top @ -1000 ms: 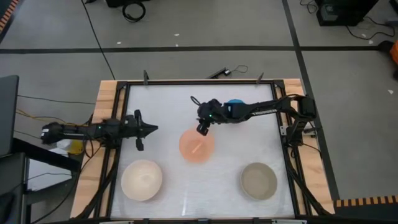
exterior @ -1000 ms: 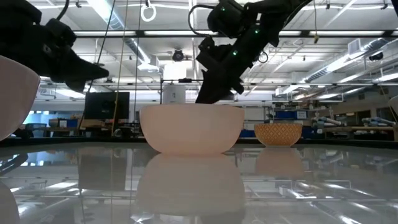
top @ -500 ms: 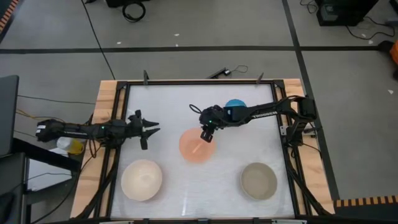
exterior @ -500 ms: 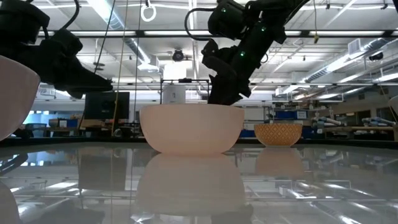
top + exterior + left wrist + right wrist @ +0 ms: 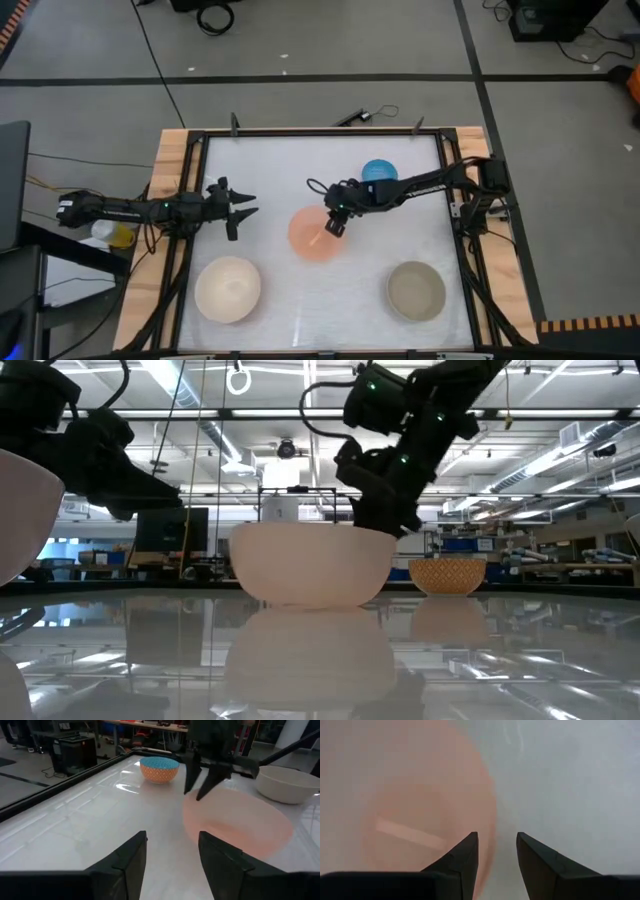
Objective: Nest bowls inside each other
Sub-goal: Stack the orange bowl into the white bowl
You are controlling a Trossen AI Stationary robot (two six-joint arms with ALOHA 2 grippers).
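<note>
The salmon-orange bowl stands on its base in the table's middle. My right gripper is open at the bowl's far right rim, slanting down, with one finger over the inside and one outside; I see no touch. The blue bowl, patterned orange outside, stands behind it. The cream-white bowl is near left and the grey-beige bowl near right. My left gripper is open and held level at the table's left side, with nothing between its fingers.
A black frame runs round the white table top. Bare surface lies between the bowls and along the far edge. Cables and a yellow object lie beyond the table's left edge.
My left gripper has opened where it stands. My right gripper has sunk and gone a little toward the near and right edges, down to the salmon-orange bowl's rim, still open. The blue bowl, partly covered by the right arm before, now shows more fully from above.
</note>
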